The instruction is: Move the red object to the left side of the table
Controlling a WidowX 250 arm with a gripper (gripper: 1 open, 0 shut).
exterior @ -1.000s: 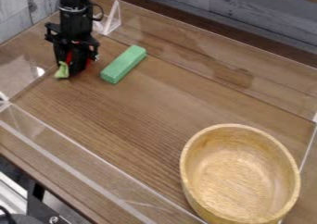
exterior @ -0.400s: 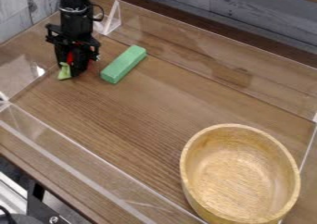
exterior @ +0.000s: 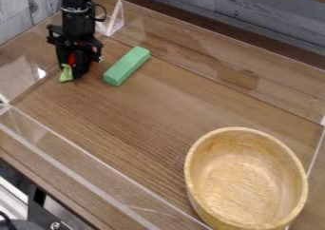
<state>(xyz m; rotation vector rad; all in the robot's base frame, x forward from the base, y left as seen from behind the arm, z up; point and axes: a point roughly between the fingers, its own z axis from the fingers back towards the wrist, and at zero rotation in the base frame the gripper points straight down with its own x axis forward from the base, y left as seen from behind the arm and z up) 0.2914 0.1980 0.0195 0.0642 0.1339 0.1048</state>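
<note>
In the upper left of the frame, the black tool points straight down, clenched on the red toy fruit, its green stem end showing at the worktop. A flat green block lies just beside it; a wooden bowl sits lower right.

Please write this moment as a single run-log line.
tool: shut on red object, pointing down | position: left part of table, beside green block | wooden bowl: front right, empty

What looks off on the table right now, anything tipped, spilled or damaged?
Nothing stands out. The gripper is down on the table at the far left, shut around the red object, whose green end pokes out beside it. The green block lies flat alongside, and the wooden bowl sits upright and empty.
</note>
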